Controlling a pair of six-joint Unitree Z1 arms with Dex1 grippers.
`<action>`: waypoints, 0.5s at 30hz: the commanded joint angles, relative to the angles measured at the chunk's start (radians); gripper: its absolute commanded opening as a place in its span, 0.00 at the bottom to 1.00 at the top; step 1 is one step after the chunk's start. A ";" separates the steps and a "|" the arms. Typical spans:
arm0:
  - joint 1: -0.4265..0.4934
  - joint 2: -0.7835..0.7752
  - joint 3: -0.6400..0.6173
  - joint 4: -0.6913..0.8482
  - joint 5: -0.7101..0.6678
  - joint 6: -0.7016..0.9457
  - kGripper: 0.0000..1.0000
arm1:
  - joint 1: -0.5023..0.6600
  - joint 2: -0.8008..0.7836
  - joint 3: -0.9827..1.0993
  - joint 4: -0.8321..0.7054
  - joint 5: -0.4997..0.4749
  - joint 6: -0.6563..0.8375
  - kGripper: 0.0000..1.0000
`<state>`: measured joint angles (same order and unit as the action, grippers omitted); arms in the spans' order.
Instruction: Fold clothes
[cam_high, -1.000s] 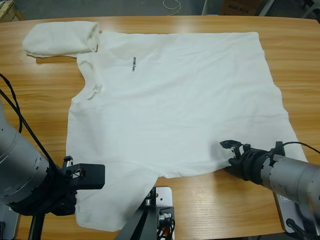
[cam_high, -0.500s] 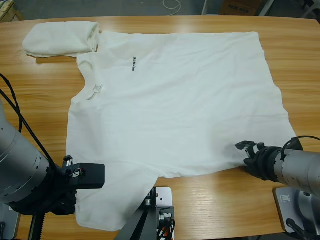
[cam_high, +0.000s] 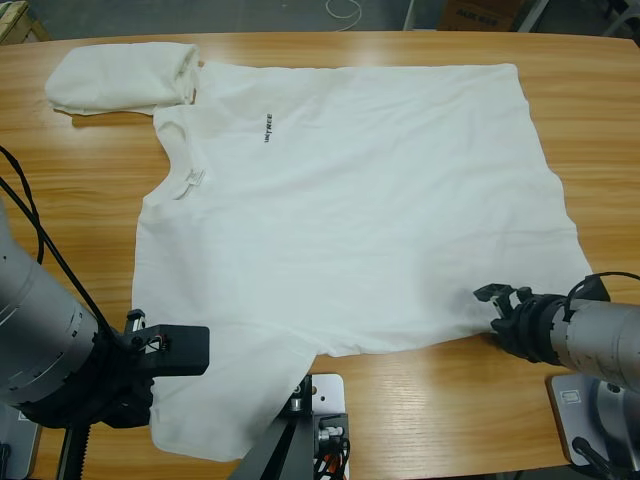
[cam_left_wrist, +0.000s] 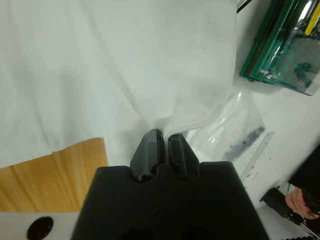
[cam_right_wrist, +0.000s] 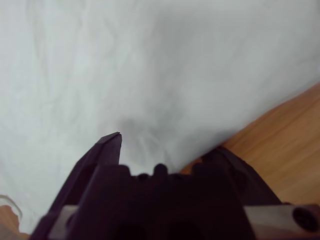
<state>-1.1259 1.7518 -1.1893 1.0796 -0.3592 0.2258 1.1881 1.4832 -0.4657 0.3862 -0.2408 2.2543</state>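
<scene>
While the left gripper (cam_left_wrist: 160, 142) is pinching the near sleeve of the spread T-shirt (cam_high: 350, 200) with jaws clamped together, the right gripper (cam_high: 497, 303) is waiting with jaws apart at the near side edge, the cloth lying just ahead of it. Both are sitting at the near edge, the left already holding. Across the wooden table (cam_high: 100, 170) the shirt is lying flat, collar pointing left, hem right. Beyond it a folded T-shirt (cam_high: 120, 78) is resting at the far left corner.
</scene>
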 joint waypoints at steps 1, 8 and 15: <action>0.009 0.028 0.022 -0.004 0.013 0.010 0.00 | -0.124 -0.107 -0.030 0.161 -0.001 -0.094 0.49; 0.009 0.026 0.025 -0.007 0.013 0.012 0.00 | -0.186 -0.228 -0.121 0.260 -0.053 -0.171 1.00; 0.009 0.025 0.025 -0.007 0.011 0.012 0.00 | -0.186 -0.178 -0.121 0.304 0.064 -0.088 0.98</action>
<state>-1.1258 1.7518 -1.1893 1.0796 -0.3590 0.2258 1.0123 1.2823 -0.5934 0.6519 -0.2731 2.0937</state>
